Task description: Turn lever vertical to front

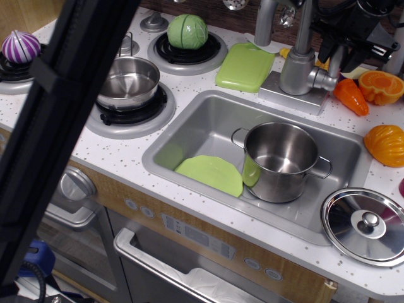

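The lever is a short silver stub jutting right from the thick tap body behind the sink, and its end turns upward. The thin spout pipe rises above the tap body. My black gripper hangs at the top right, just above and behind the lever. Its dark fingers stand apart on either side of the lever's upturned end. I cannot tell whether they touch it. The gripper holds nothing.
A steel pot and a green plate lie in the sink. Also in view: - a pot lid - orange toy food - a green board - a cabbage - a small pot A black arm link blocks the left foreground.
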Robot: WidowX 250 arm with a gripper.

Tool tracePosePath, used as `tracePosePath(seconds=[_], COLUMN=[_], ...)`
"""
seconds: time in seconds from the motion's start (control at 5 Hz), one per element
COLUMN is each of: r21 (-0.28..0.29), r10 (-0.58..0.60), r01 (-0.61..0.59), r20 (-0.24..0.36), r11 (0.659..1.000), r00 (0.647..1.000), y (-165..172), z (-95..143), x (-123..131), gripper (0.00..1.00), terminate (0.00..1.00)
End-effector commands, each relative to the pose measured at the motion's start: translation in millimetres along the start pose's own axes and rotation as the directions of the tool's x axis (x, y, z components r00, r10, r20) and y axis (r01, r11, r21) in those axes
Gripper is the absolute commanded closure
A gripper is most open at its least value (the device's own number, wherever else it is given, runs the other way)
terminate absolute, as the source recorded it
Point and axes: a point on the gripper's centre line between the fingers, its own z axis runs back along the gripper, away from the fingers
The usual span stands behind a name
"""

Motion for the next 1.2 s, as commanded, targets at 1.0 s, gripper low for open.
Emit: tracePosePath(seconds=[1.0], r21=[-0.209], r10=[0.015], r01=[-0.046], r20=[-0.145], r11=[0.977], r00=[0.989], y=[-21], z=[-15], x=[-39], gripper=[1.00], terminate=[0.00])
